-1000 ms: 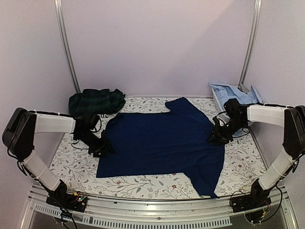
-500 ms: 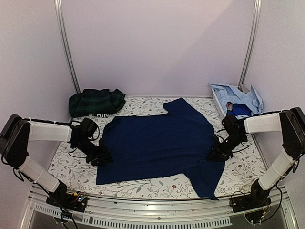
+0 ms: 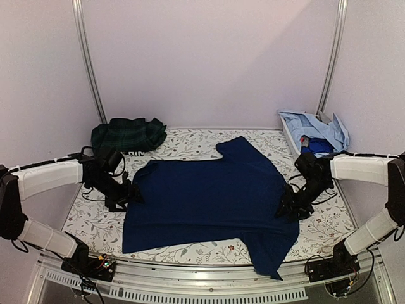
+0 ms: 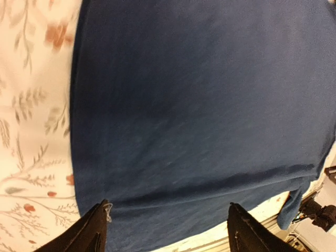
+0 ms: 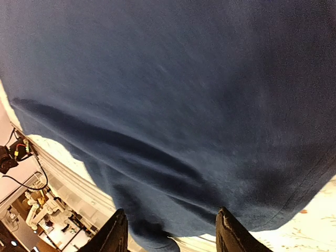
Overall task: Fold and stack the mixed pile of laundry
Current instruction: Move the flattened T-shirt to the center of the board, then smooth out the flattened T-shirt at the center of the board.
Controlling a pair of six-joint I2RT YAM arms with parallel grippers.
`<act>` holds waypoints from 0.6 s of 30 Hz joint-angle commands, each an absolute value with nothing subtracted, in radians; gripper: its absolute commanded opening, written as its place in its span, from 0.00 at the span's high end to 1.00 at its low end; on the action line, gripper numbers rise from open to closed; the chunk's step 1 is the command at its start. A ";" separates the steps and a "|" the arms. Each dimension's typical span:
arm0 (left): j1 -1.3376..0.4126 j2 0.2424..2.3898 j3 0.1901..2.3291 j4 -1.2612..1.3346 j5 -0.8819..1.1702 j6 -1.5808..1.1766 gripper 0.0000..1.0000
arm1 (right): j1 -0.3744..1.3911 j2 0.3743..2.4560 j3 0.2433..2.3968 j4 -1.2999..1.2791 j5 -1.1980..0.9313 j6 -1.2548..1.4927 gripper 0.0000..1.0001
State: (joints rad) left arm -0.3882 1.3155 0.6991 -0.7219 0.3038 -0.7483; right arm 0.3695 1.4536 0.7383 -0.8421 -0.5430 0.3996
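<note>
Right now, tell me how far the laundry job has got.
Done: navy T-shirt spread flat on the sheet, not yet folded. In hand: left hand and right hand, both open, sit at its side edges. Left: green plaid piece and light blue shirts lie bunched, unstacked.

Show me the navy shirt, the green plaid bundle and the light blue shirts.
navy T-shirt [image 3: 209,196], top external view, middle of its spread body.
green plaid piece [image 3: 126,135], top external view, centre of the bundle.
light blue shirts [image 3: 324,126], top external view, upper fold of heap.
</note>
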 commanded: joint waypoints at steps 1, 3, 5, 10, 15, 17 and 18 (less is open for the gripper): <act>-0.396 1.317 0.925 -0.686 0.157 -0.607 0.17 | 0.310 1.464 0.990 -0.828 -0.524 0.329 0.43; -0.395 1.385 1.020 -0.675 0.126 -0.556 0.14 | 0.273 1.509 1.103 -0.795 -0.514 0.274 0.42; -0.397 1.465 1.110 -0.684 0.102 -0.523 0.13 | 0.239 1.583 1.216 -0.757 -0.497 0.237 0.41; -0.402 1.626 1.261 -0.612 0.066 -0.466 0.14 | 0.213 1.803 1.516 -0.653 -0.467 0.205 0.42; -0.403 1.800 1.397 -0.590 0.011 -0.403 0.16 | 0.215 2.072 1.832 -0.673 -0.435 0.178 0.43; -0.402 1.876 1.465 -0.601 0.003 -0.375 0.16 | 0.213 2.200 1.960 -0.704 -0.420 0.167 0.44; -0.403 1.912 1.495 -0.601 -0.029 -0.358 0.16 | 0.214 2.239 2.012 -0.711 -0.414 0.165 0.44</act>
State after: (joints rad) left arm -0.3927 1.8111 1.3865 -0.6155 0.0502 -0.4446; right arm 0.2111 2.0869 1.8400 -0.6804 -0.4587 0.2047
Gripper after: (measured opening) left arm 0.840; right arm 0.561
